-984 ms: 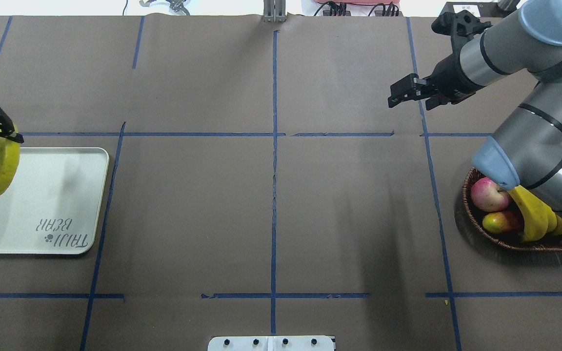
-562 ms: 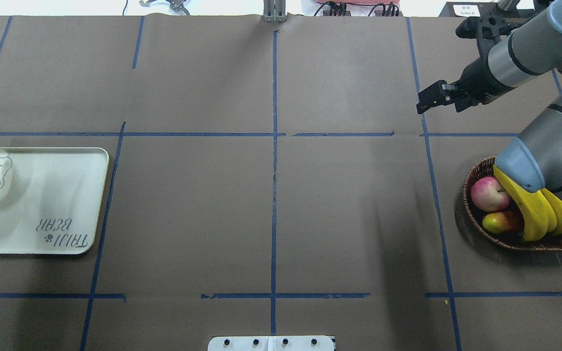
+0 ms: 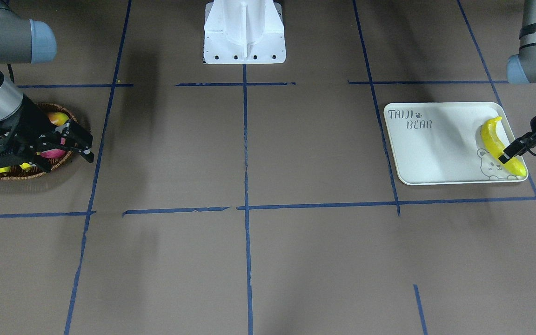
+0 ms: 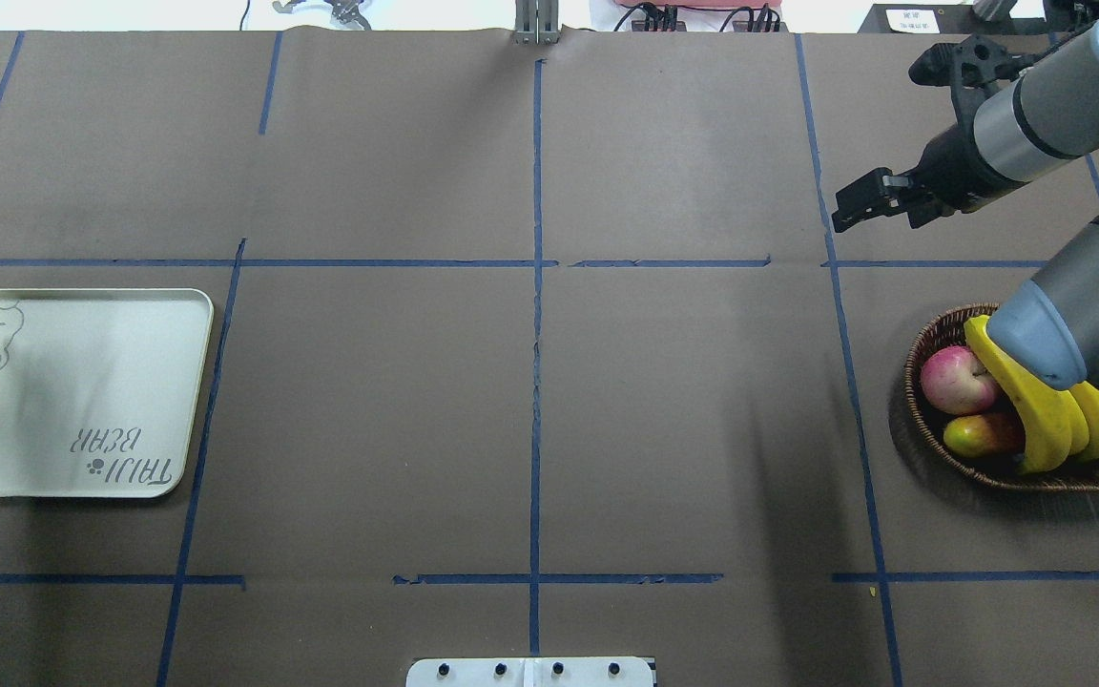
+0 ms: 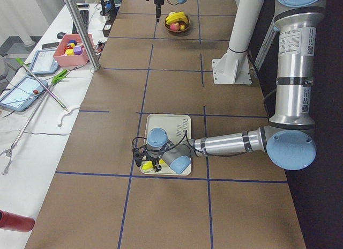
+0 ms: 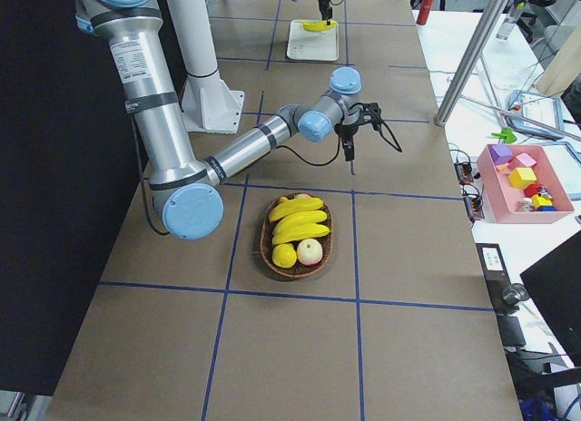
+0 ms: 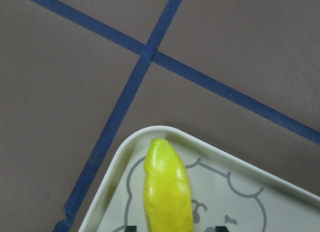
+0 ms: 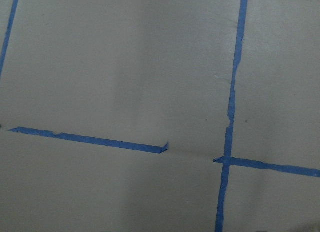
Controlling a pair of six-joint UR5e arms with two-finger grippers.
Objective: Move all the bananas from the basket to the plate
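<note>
One yellow banana (image 3: 493,139) lies on the off-white plate (image 3: 435,149) over its bear cartoon, at the end far from the lettering; it also shows in the left wrist view (image 7: 167,192). My left gripper (image 3: 510,153) straddles it, open, with a gap on each side. Only its edge shows in the overhead view. Three bananas (image 4: 1036,410) lie in the wicker basket (image 4: 931,448), partly hidden by my right arm's elbow. My right gripper (image 4: 845,208) is open and empty above bare table, beyond the basket.
A red apple (image 4: 955,380) and a red-yellow fruit (image 4: 979,434) share the basket. The white robot base (image 3: 244,32) stands at the table's middle edge. Blue tape lines cross the brown table. A pink bin (image 6: 526,181) sits on the side bench.
My left gripper carried the banana left, nearly out of the overhead view, and set it on the plate, then opened. My right gripper moved right, uncovering more of the basket's bananas.
</note>
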